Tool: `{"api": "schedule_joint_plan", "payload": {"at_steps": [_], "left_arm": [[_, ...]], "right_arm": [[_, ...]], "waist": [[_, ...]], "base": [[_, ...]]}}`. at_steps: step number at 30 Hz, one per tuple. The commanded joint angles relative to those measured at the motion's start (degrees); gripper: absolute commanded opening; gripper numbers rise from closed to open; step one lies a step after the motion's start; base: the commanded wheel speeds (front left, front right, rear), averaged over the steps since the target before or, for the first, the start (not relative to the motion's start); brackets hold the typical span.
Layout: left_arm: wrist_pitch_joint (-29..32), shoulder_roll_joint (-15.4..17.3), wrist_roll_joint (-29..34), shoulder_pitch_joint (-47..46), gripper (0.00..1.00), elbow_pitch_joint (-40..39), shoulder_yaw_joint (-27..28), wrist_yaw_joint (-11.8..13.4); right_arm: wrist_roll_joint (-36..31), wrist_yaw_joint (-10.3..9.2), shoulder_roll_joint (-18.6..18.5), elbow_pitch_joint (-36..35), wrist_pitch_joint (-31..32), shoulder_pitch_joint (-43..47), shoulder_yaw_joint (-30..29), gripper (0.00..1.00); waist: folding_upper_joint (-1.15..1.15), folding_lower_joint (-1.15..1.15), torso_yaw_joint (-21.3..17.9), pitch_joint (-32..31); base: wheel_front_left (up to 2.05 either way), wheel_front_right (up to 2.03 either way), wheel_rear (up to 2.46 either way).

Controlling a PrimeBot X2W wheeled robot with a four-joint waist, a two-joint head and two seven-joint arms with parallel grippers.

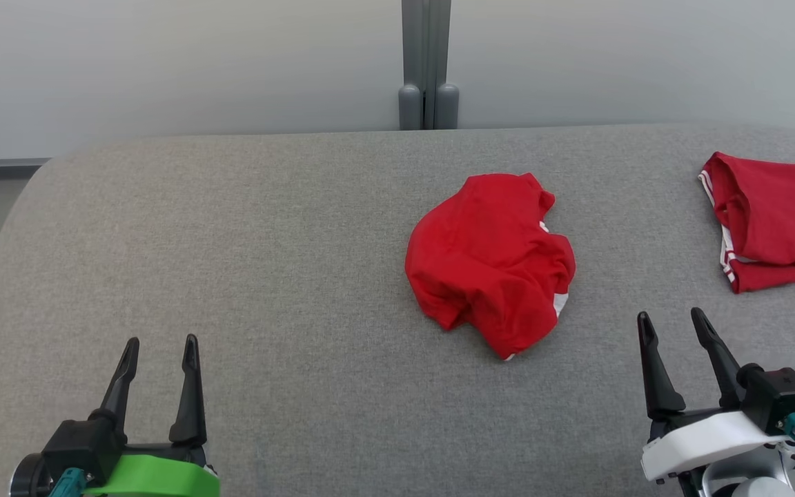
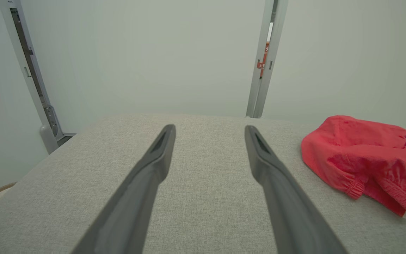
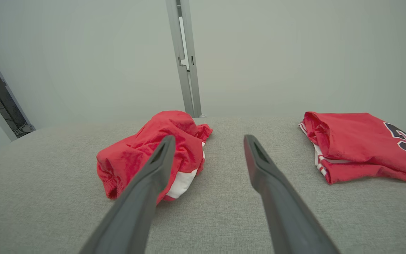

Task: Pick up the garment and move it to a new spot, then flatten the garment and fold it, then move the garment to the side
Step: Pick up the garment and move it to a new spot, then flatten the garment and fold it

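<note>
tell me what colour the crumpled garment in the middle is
The crumpled garment is red with a white patch, clearest in the right wrist view.

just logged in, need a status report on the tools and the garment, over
Left tool, right tool: open, empty. Crumpled red fabric garment untouched, mid grey cloth-covered surface. Path clear; folded red jersey with white stripes sits apart at far right.

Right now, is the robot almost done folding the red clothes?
Barely started. Done: one folded garment lies at the right. In hand: nothing; the left end effector and right end effector are open and empty. Left: the crumpled garment in the middle needs picking up, flattening, folding, moving aside.
</note>
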Motion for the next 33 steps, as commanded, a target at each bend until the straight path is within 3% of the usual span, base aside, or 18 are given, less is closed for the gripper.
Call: {"api": "schedule_joint_plan", "payload": {"at_steps": [1, 14, 33], "left_arm": [[0.0, -0.2, 0.5, 0.9, 1.00, 0.3, 0.4, -0.4], [0.0, -1.5, 2.4, -0.2, 1.00, 1.2, 2.0, -2.4], [0.0, -2.6, 3.9, -0.5, 1.00, 1.8, 3.2, -3.3]], "right_arm": [[-0.2, -0.10, 0.0, -0.2, 0.2, 0.7, 0.1, 1.00], [-0.1, -0.10, -0.3, 0.8, -0.1, 1.0, 0.6, 1.00], [-0.3, -0.10, -0.4, 1.3, -0.3, 0.6, 0.7, 1.00]], "waist": [[0.00, 0.00, 0.1, 0.1], [0.00, 0.00, -0.1, 0.0], [0.00, 0.00, 0.0, 0.1]], "base": [[0.00, 0.00, 0.00], [0.00, 0.00, 0.00], [0.00, 0.00, 0.00]]}}
